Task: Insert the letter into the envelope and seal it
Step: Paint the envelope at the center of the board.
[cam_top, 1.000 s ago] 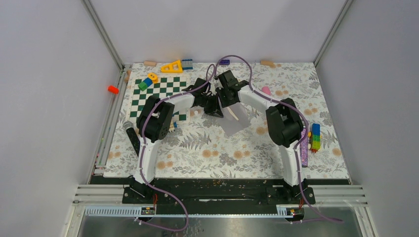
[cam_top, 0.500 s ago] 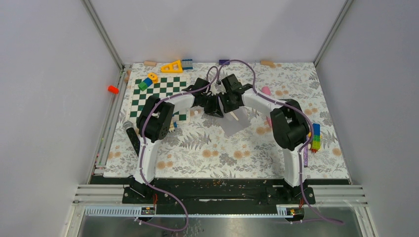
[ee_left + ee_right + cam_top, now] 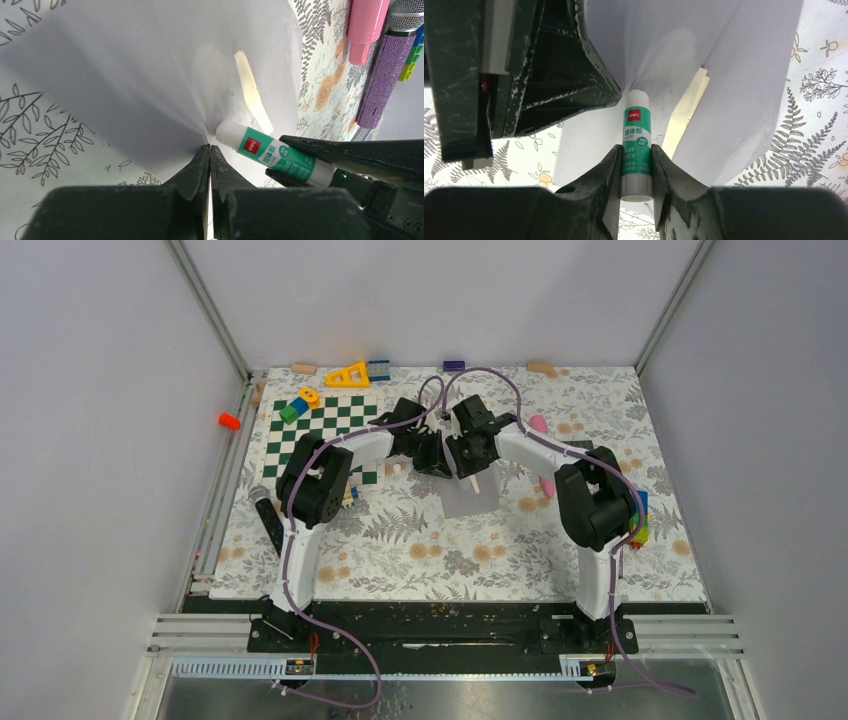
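arms: white links, black joints | cables: purple | fingers: black

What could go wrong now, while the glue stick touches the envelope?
1. The glue stick, held by the right end effector, presses the envelope beside the left end effector's pinch; the puckered paper may crease or slip free.
2. The cream letter lies exposed nearby; glue might smear onto it.

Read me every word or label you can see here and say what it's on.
"deli": red square on the glue stick.
"固体胶": the stick's green band.
"GLUE STICK": lower on that band.
Small round badge beside the characters: too small to read.
No other readable text.
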